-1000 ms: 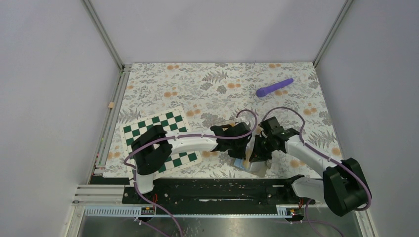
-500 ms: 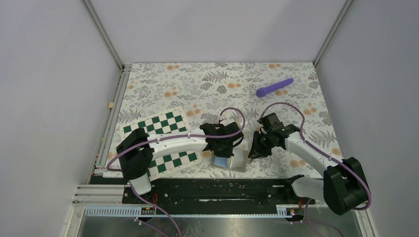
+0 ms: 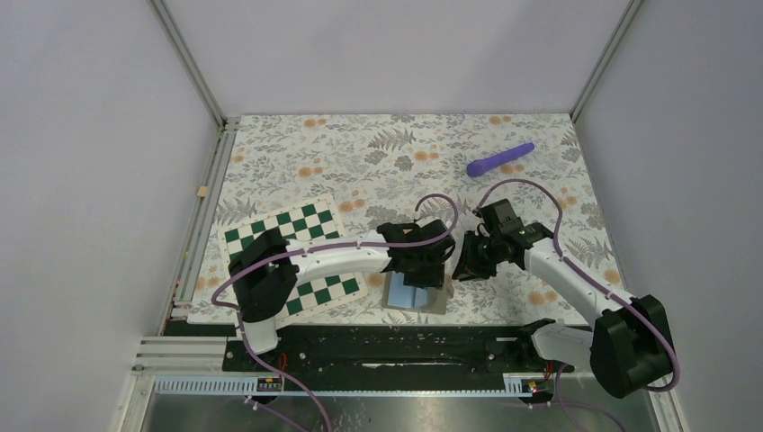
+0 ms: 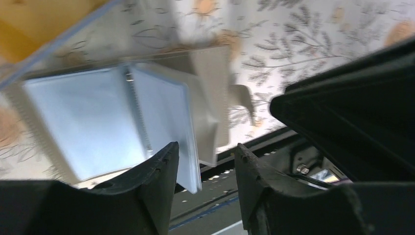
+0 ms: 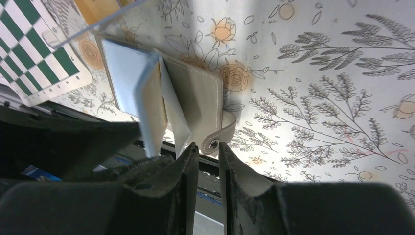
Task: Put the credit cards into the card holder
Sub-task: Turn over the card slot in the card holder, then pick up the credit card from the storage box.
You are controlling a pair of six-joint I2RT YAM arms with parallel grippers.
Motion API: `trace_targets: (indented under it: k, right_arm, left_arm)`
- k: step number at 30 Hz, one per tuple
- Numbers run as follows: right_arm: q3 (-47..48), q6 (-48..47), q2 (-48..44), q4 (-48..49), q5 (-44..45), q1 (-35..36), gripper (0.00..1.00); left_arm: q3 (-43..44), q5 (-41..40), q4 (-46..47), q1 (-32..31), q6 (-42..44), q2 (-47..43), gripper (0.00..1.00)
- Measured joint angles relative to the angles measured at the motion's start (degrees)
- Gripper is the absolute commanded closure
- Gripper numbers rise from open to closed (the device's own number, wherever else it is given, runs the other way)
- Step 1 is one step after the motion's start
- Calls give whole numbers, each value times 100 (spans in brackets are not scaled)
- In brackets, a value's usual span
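Jaws of both grippers stand parted and empty: the left gripper [image 4: 205, 152] wide, the right gripper [image 5: 208, 147] only narrowly. We find the card holder [image 3: 416, 295] lying open on the table [image 3: 540, 180] beneath them, its sleeves [image 5: 147, 98] fanned. What appears to be an orange-yellow credit card [image 4: 27, 22] lies just beyond it. We recommend steadying the holder first, then sliding the card in flat, edge first.

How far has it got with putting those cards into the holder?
Done: the card holder lies open, its clear sleeves showing, with no card visible in them. In hand: nothing; the left pincer and right pincer hover by it, jaws apart and empty. To do: what looks like an orange-yellow card shows beside the holder, not yet slotted in.
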Motion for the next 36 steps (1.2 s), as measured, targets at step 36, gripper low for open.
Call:
trace_targets:
  k: [36]
  right_arm:
    - [3084,-774,2693,-337,-892,-332,45]
  left_arm:
    - [-2590,1480,2782,2684,286,-2330,43]
